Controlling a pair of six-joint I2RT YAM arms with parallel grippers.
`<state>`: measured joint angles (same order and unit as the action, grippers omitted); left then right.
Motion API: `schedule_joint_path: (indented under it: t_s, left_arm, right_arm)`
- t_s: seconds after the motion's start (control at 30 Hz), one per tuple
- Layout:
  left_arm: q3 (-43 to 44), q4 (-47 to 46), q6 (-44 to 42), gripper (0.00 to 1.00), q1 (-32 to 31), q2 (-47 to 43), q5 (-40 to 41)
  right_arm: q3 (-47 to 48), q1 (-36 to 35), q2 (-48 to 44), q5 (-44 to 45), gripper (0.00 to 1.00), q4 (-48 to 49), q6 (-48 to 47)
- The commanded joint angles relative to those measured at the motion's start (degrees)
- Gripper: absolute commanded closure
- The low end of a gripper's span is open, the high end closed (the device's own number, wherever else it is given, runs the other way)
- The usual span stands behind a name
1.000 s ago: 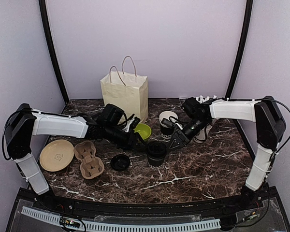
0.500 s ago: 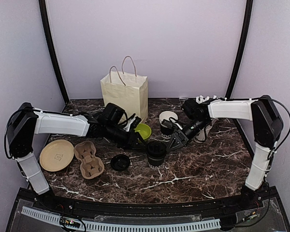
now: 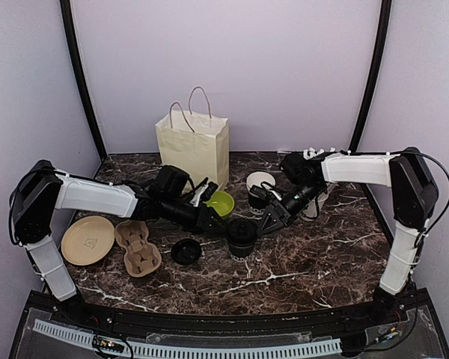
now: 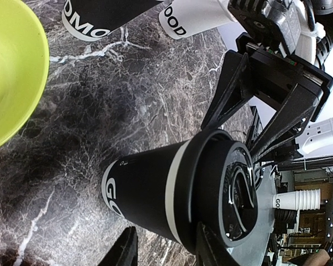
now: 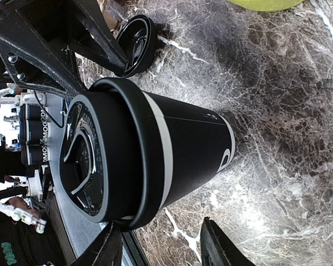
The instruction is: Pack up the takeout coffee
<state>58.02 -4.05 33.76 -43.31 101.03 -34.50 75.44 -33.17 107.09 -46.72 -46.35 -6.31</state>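
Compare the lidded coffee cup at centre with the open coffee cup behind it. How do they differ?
The lidded cup is capped with a black lid; the open cup has none, so its white rim and inside show. The lidded cup stands in front, nearer the table's near edge; the open cup stands farther back, to the right of the lime-green bowl. Both stand upright and have black bodies.

- Lidded cup (image 3: 242,237): black body, white band under its black lid, white print near the base; upright, mid-surface.
- Open cup (image 3: 259,183): black, white inside, no lid; upright just behind the first.
- Loose lid (image 3: 185,251): black, lying on the surface to the left.
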Motion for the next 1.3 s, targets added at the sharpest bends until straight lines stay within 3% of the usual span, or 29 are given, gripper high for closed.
schedule_joint_path:
  t_s: [0.0, 0.33, 0.7, 0.87, 0.97, 1.07, 1.13, 1.27]
  left_arm:
    - [-3.68, 11.24, -2.06, 0.62, -1.18, 3.63, 8.24]
    - [2.81, 5.19, -2.64, 0.61, -2.42, -5.32, 5.8]
    - [6.16, 9.28, -5.27, 0.53, -2.56, -10.95, 9.96]
    - [8.97, 14.03, -11.84, 0.49, -2.48, -12.27, 14.58]
    - [11.94, 18.69, -17.77, 0.41, -2.36, -13.36, 20.61]
    - [13.52, 20.64, -27.25, 0.23, -2.24, -15.07, 28.35]
    - [13.6, 19.41, -31.42, 0.14, -1.91, -16.38, 36.46]
    - [12.73, 14.13, -35.55, 0.02, -1.25, -19.88, 41.13]
  right_arm:
    - [-1.26, -2.0, 4.68, 16.54, 0.53, 5.87, -2.47]
    - [1.55, -1.56, -4.33, 3.72, 0.49, 1.17, -8.17]
    - [3.96, -1.37, -5.83, 5.22, 0.42, -0.93, -9.82]
    - [5.5, -1.2, -7.04, 7.48, 0.41, -2.33, -12.3]
    - [7.02, -1.27, -9.18, 9.85, 0.39, -3.43, -16.7]
    - [6.73, -1.95, -12.42, 13.32, 0.31, -1.14, -21.53]
    - [6.76, -2.81, -13.68, 14.85, 0.26, 0.54, -24.61]
    - [9.28, -5.1, -13.04, 16.2, 0.19, 1.01, -29.46]
